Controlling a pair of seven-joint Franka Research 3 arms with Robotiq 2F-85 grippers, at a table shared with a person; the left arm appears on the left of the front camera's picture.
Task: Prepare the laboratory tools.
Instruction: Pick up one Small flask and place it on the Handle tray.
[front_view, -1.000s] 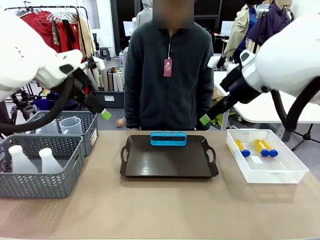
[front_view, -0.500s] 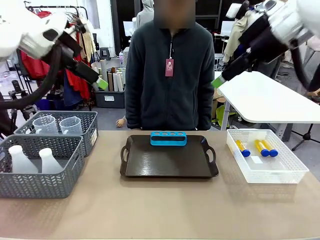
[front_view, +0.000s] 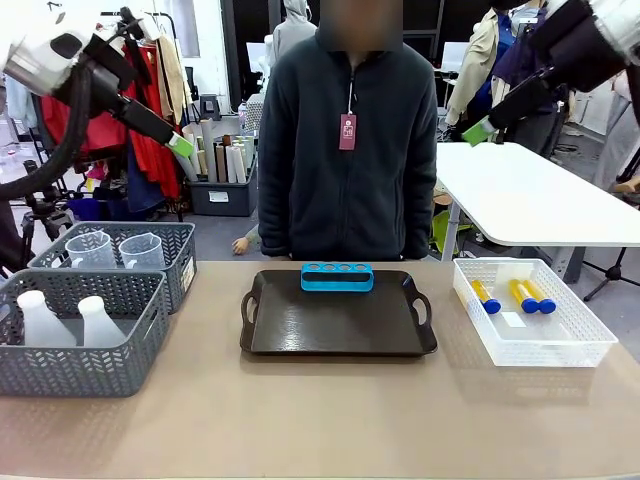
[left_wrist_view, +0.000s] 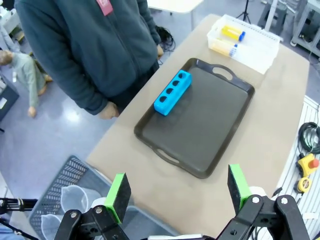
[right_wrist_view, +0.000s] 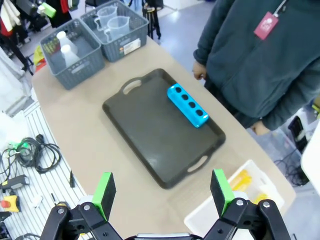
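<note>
Three amber tubes with blue caps (front_view: 485, 296) (left_wrist_view: 232, 33) lie in the white mesh bin (front_view: 590, 345) at the table's right. Two white conical flasks (front_view: 40, 320) (right_wrist_view: 67, 52) stand in the near grey basket. Behind them, two clear beakers (front_view: 142, 250) (right_wrist_view: 120, 22) stand in the far grey basket. My left gripper (front_view: 176, 141) (left_wrist_view: 178, 189) hangs open, high above the left baskets, with nothing between its pads. My right gripper (front_view: 480, 128) (right_wrist_view: 162, 189) is open too, high over the right side and holding nothing.
A dark tray (front_view: 338, 330) (right_wrist_view: 150, 130) lies mid-table with a blue four-hole rack (front_view: 337, 276) (left_wrist_view: 172, 92) at its far edge. The person (front_view: 345, 130) stands close behind it, arms down. Bare tabletop stretches along the near edge.
Both arms have risen and swung outward, away from the table's middle. The grippers stayed open. The person shifted slightly to the right.
</note>
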